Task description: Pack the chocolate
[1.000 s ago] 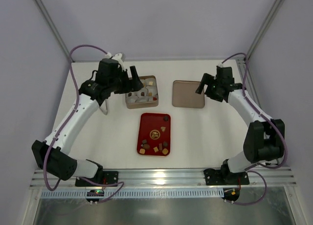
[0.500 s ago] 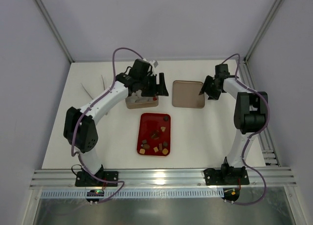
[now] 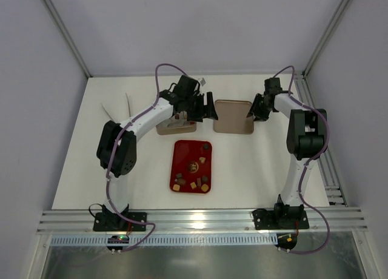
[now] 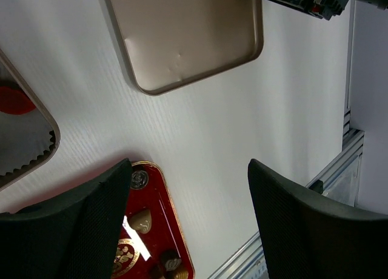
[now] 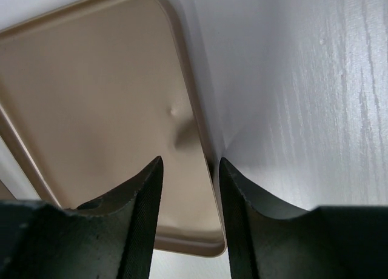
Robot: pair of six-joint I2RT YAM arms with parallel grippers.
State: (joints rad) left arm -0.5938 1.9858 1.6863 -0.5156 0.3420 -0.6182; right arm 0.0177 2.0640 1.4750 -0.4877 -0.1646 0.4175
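Note:
Several small brown and tan chocolates lie on the red tray at mid-table. The left wrist view shows a round dark chocolate and a tan one on the tray. The golden tin sits behind the tray, half hidden by my left arm. My left gripper hangs open and empty above bare table between tin and lid. The lid lies flat. My right gripper straddles its right rim, jaws narrowed with a gap left.
The tin's rim and a white crinkled paper cup show at the left of the left wrist view. Two thin white strips lie at the table's far left. An aluminium rail runs along the near edge.
My left gripper swung right, from over the tin to the gap between tin and lid. My right gripper moved onto the lid's right rim and its jaws narrowed a lot.

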